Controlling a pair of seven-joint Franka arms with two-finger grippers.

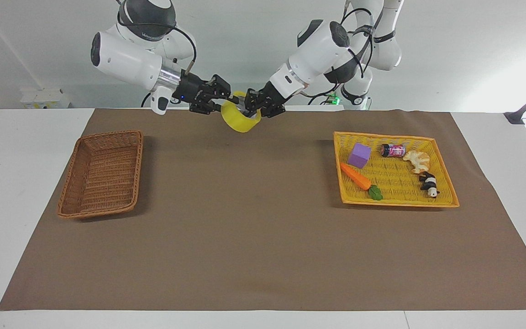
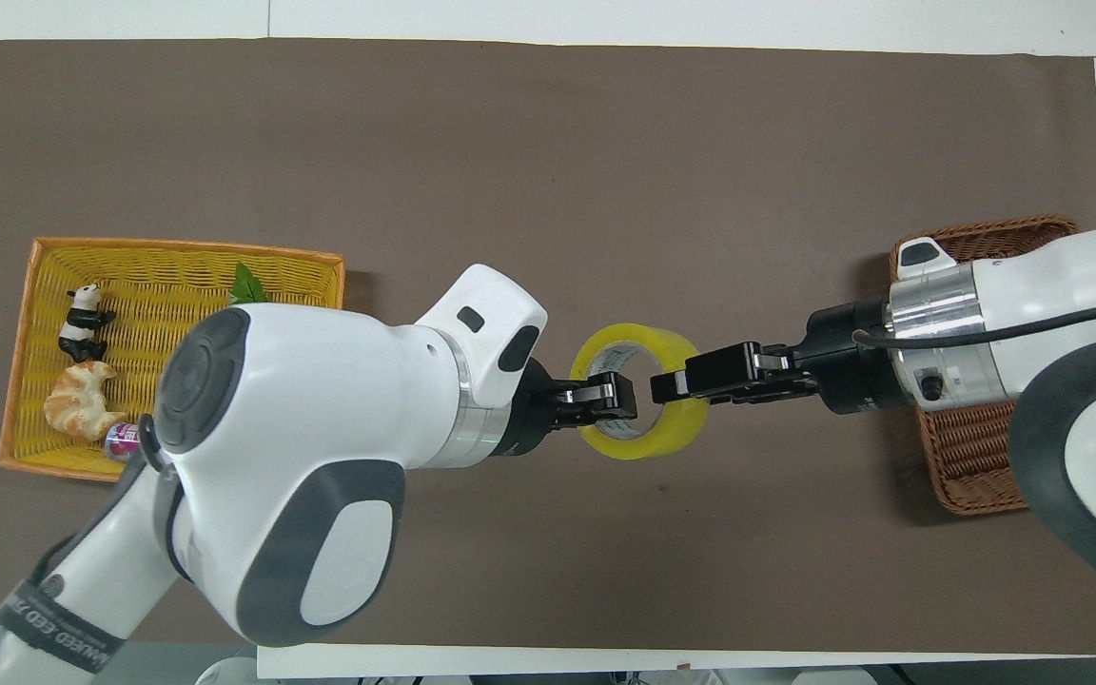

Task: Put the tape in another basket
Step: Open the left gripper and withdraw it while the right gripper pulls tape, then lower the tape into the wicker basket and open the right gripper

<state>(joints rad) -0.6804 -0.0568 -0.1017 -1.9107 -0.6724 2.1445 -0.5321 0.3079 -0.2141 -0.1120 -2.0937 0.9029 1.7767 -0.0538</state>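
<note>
Right now both of my grippers meet at the wide roll of translucent yellow packing tape (image 1: 240, 119), which hangs in the air over the brown mat (image 1: 263, 256), above the mat's middle and about midway between the two baskets. My left gripper (image 1: 257, 106) comes in from the left arm's end and is opening around the wall of the roll, one finger inside the white printed core and the other outside. My right gripper (image 1: 217, 98) comes in from the right arm's end, and its fingers (image 2: 672, 383) straddle the roll's wall on the side facing them; I cannot tell whether they are pressing on the tape or merely set around it. The roll sits tilted, its hole showing in the overhead view.

The brown woven wicker rectangular basket (image 1: 101, 174) lies toward the right arm's end of the table, well apart from the tape, with nothing in it that I can see. The bright yellow woven tray (image 1: 443, 201) lies toward the left arm's end and holds a purple cube (image 1: 359, 155), an orange toy carrot (image 1: 356, 177), a small can (image 1: 392, 150), an orange-and-white cat figure and a panda figure (image 1: 428, 184).
</note>
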